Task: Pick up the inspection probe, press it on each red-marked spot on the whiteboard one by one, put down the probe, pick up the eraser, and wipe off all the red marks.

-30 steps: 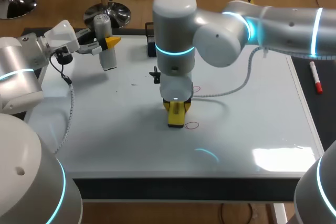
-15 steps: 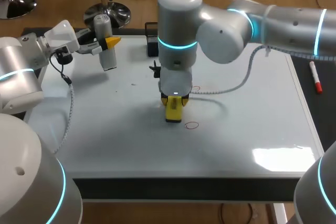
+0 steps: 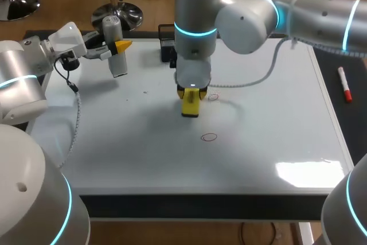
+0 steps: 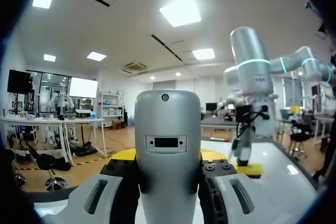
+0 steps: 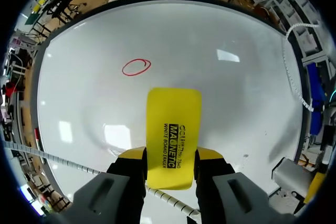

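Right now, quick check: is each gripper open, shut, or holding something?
Left gripper: shut on the inspection probe.
Right gripper: shut on the yellow eraser.

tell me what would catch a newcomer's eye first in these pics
The bright yellow eraser, gripped in the right gripper over the middle of the whiteboard, draws the eye first, with a small red circle drawn on the board just clear of it. Next comes the grey inspection probe, clamped in the left gripper near the board's far left corner.
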`<state>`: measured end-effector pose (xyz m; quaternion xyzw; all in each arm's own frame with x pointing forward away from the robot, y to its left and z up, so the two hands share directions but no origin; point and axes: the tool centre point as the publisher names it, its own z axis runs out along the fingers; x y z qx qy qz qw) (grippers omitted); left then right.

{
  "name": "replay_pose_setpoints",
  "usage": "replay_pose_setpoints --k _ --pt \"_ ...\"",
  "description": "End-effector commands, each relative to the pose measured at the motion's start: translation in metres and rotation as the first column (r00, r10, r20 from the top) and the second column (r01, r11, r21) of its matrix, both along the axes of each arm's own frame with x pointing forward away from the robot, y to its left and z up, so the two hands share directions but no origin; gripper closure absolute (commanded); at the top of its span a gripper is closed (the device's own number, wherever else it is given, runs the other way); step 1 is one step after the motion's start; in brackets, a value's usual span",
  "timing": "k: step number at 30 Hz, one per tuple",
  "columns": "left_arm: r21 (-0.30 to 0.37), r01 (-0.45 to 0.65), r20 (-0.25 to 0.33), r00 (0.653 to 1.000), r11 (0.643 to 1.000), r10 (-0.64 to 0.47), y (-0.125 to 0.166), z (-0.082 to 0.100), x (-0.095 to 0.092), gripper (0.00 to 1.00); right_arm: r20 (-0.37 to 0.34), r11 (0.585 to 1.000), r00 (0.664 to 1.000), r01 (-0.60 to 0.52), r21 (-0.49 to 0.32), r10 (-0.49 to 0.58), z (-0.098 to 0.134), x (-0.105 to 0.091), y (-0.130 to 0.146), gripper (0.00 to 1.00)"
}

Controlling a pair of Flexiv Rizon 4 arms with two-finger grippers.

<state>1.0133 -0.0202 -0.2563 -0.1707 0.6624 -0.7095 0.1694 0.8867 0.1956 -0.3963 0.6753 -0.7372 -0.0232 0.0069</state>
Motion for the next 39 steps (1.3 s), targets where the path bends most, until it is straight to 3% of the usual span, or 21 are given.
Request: replay_pose_setpoints --k 1,7,9,12,20,22,39 --pt "0.000 0.000 0.000 1.000 1.000 0.000 0.000 0.001 0.001 1.00 0.003 1.000 1.000 0.017 -0.003 -0.017 0.008 0.016 -0.017 1.00" --pt "0.000 0.000 0.000 1.000 1.000 0.000 0.000 0.001 0.001 1.00 0.016 0.995 0.995 0.099 -0.007 -0.099 0.015 0.046 -0.052 1.00" --pt "0.000 0.000 0.000 1.000 1.000 0.000 0.000 0.001 0.001 1.00 -0.017 0.986 0.988 0.156 0.063 -0.155 0.019 0.057 -0.066 1.00" --pt "0.000 0.000 0.000 1.000 1.000 0.000 0.000 0.001 0.001 1.00 -0.018 0.974 0.977 0.211 0.083 -0.210 0.022 0.075 -0.089 1.00" --pt "0.000 0.000 0.000 1.000 1.000 0.000 0.000 0.001 0.001 1.00 0.010 0.948 0.949 0.316 0.035 -0.316 0.029 0.113 -0.147 1.00" --pt "0.000 0.000 0.000 1.000 1.000 0.000 0.000 0.001 0.001 1.00 -0.010 0.934 0.935 0.355 0.044 -0.355 0.029 0.120 -0.163 1.00" --pt "0.000 0.000 0.000 1.000 1.000 0.000 0.000 0.001 0.001 1.00 -0.011 0.843 0.843 0.537 -0.018 -0.537 0.023 0.153 -0.267 1.00"
